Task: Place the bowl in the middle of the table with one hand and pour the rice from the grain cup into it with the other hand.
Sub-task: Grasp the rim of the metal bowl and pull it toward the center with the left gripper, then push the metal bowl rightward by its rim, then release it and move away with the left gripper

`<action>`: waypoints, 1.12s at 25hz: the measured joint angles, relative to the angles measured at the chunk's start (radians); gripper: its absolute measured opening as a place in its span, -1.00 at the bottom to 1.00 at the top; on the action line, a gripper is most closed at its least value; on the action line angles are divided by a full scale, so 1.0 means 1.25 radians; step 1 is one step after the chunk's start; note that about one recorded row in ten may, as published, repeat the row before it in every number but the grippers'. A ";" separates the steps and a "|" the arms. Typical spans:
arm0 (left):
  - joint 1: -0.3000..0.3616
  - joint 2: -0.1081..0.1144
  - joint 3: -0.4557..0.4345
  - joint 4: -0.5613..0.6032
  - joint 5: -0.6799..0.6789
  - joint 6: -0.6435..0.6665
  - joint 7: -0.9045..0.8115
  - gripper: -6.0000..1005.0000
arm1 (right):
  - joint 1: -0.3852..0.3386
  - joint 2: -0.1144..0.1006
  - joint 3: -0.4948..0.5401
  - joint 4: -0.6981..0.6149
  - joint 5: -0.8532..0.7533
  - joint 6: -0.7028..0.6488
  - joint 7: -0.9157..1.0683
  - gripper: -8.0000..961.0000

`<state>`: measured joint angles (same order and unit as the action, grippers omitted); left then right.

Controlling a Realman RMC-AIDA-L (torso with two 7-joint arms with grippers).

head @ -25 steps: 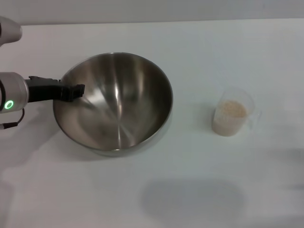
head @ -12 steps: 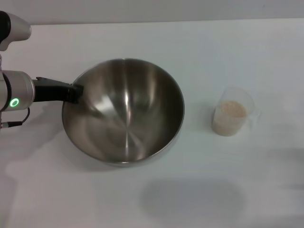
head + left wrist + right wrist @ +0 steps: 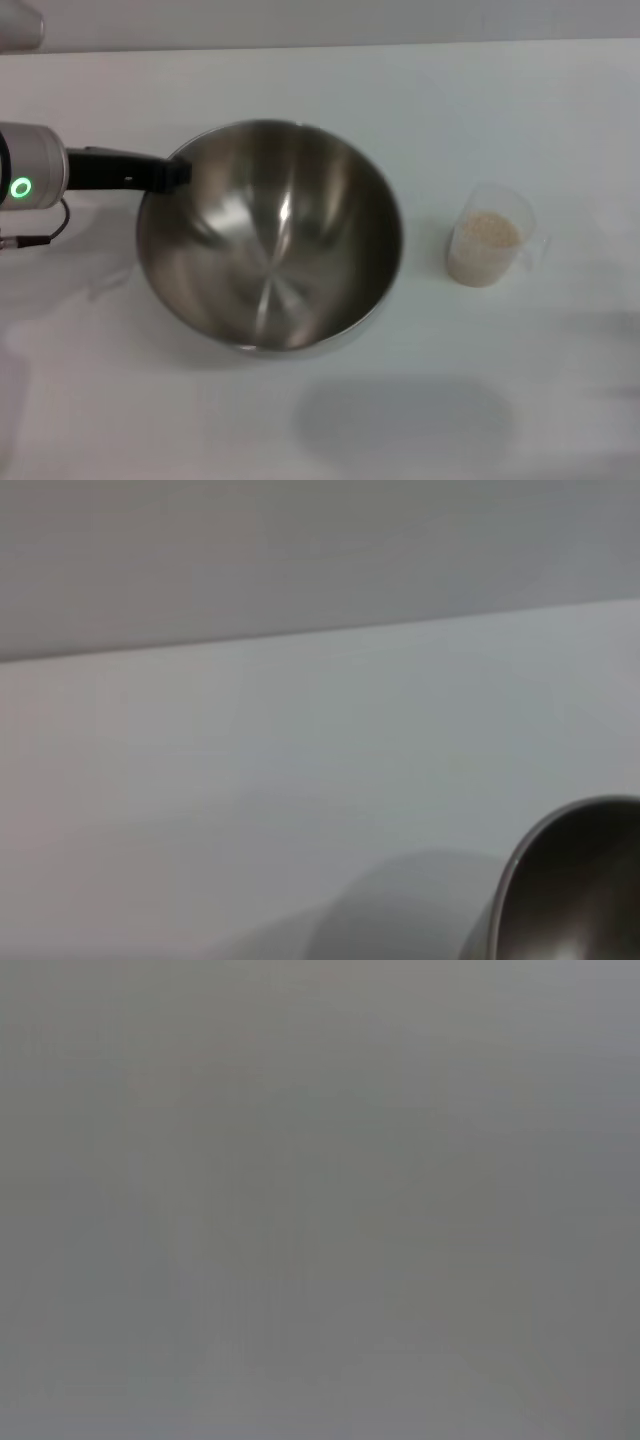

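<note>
The left gripper point(image 3: 172, 174) is gripping the bowl point(image 3: 270, 235) at its left rim, with the fingers clamped on the metal edge. The bowl is sitting tilted on the table point(image 3: 420, 100), a little left of the middle, and its inside is empty. The grain cup point(image 3: 487, 238) is standing upright to the right of the bowl, apart from it, with the rice point(image 3: 487, 232) inside. The right gripper is showing in none of the 3 views.
</note>
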<state>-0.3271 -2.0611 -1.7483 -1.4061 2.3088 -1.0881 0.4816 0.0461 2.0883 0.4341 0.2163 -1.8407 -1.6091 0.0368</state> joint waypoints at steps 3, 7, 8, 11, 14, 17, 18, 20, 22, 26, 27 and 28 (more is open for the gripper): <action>-0.012 0.000 -0.013 0.001 -0.044 -0.021 0.021 -0.90 | 0.000 0.000 0.000 0.000 0.000 0.000 0.000 0.75; -0.040 -0.001 -0.017 0.012 -0.057 -0.039 0.023 -0.90 | 0.001 0.000 0.000 0.000 0.000 0.000 0.000 0.75; -0.046 -0.001 -0.016 0.013 -0.058 -0.040 0.023 -0.90 | 0.002 0.000 0.000 0.000 0.000 0.001 0.000 0.75; -0.065 -0.005 -0.002 0.022 -0.060 -0.022 0.031 -0.90 | 0.003 0.000 0.000 0.000 0.000 0.004 0.000 0.75; -0.109 -0.006 0.023 0.070 -0.062 0.036 0.032 -0.90 | 0.006 0.000 0.000 0.001 0.000 0.011 0.000 0.75; -0.144 -0.004 0.028 0.114 -0.058 0.064 0.033 -0.88 | 0.007 0.001 -0.001 0.001 0.000 0.012 0.000 0.75; -0.157 -0.003 0.027 0.131 -0.056 0.072 0.033 -0.87 | 0.007 0.001 -0.001 0.001 0.000 0.012 0.000 0.75; -0.176 -0.003 0.023 0.163 -0.053 0.091 0.033 -0.86 | 0.007 0.001 -0.001 0.001 0.000 0.013 0.000 0.75; -0.188 -0.001 0.019 0.183 -0.049 0.109 0.033 -0.85 | 0.006 0.001 -0.001 0.000 0.000 0.016 0.000 0.75; -0.201 0.000 -0.007 0.206 -0.041 0.115 0.042 -0.82 | 0.006 0.001 -0.001 0.000 0.000 0.020 0.000 0.75; -0.203 0.000 -0.019 0.213 -0.038 0.116 0.047 -0.82 | 0.006 0.001 -0.001 0.000 0.000 0.020 0.000 0.74; -0.205 0.000 -0.026 0.219 -0.037 0.115 0.052 -0.81 | 0.007 0.001 -0.001 0.000 0.000 0.020 0.000 0.74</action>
<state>-0.5835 -2.0607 -1.7812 -1.1327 2.2624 -0.9438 0.5461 0.0547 2.0893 0.4325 0.2165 -1.8407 -1.5835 0.0368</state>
